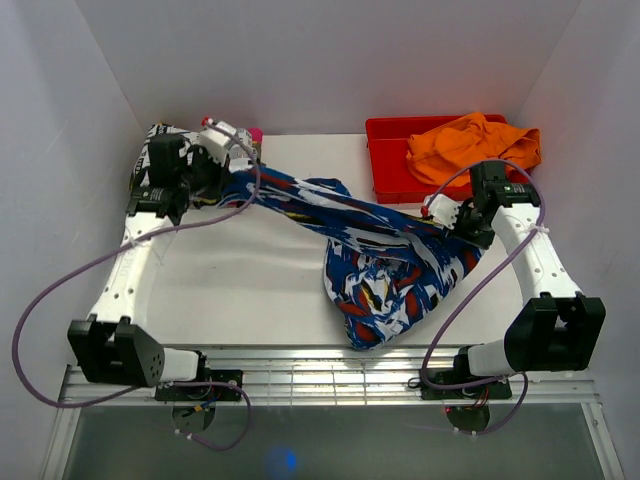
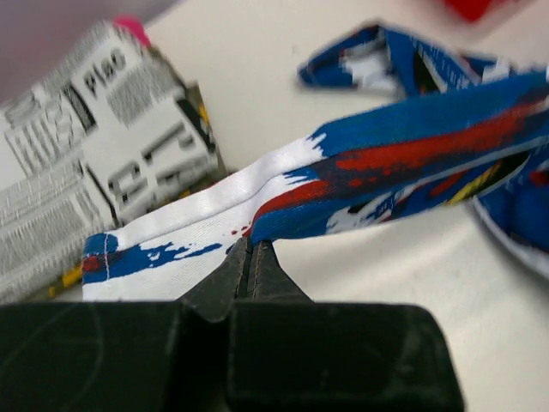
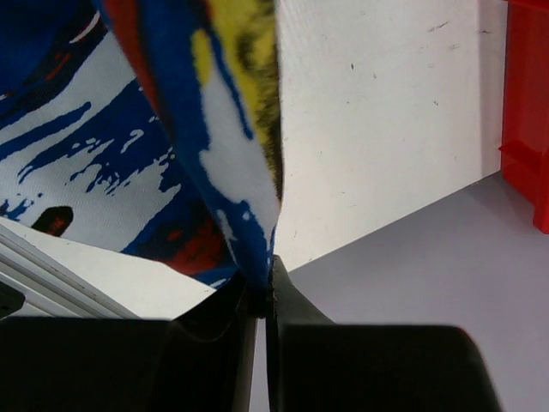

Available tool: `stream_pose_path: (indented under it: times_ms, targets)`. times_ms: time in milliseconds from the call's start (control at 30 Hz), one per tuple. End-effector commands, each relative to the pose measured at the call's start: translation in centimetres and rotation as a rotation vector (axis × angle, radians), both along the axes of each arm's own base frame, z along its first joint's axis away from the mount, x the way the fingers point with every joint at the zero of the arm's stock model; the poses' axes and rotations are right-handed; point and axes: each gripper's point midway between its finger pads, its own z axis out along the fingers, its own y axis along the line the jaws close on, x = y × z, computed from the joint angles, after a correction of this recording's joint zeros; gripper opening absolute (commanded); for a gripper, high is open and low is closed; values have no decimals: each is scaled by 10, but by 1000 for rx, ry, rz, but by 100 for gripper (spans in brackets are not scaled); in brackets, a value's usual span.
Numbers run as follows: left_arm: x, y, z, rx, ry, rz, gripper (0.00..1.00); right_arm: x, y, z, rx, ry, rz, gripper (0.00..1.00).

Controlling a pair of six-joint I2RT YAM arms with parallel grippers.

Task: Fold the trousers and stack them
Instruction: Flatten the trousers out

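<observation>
**Trousers strung between two clenched hands**
We held the soft royal-blue trousers with white streaks [image 1: 390, 265] stretched between both hands, their bulk sagging onto the white surface [image 1: 250, 290]. Our left hand [image 2: 251, 257] was clenched on a thin white-and-blue edge, just beside the folded newspaper-print cloth [image 2: 94, 129]. Our right hand [image 3: 262, 287] pinched an equally narrow fold near the red plastic bin [image 1: 385, 165]. We judged that either shallow pinch could slip under tension, dropping an end. The twisted, bunched middle could also fold crooked.
</observation>
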Motion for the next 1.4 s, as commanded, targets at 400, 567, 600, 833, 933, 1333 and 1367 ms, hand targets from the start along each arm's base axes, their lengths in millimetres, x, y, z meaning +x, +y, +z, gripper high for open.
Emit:
stream_pose_path:
  times_ms: [400,567,600,833,933,1333,1367]
  targets:
    - [225,-192,8,-230,-226,-120,0,11,-14,12,-65,-76,-32,8]
    - [260,-225,-58,-224,-213,-143,0,1,-19,12,-87,-66,-79,8]
    - [260,-230,-71,-205,-211,-170,0,1,-19,12,-90,-67,-85,8]
    - [219,-226,-187,-52,-9,-243,0,14,-20,25,-114,-97,-107,8]
    - [171,-213,-217,31,103,-343,0,23,-22,28,-137,-109,-83,8]
    - [-60,-91,-253,234,600,-502,0,65,14,20,-97,-102,95,8]
    - [-73,-73,-251,229,644,-470,0,62,21,15,-88,-84,114,8]
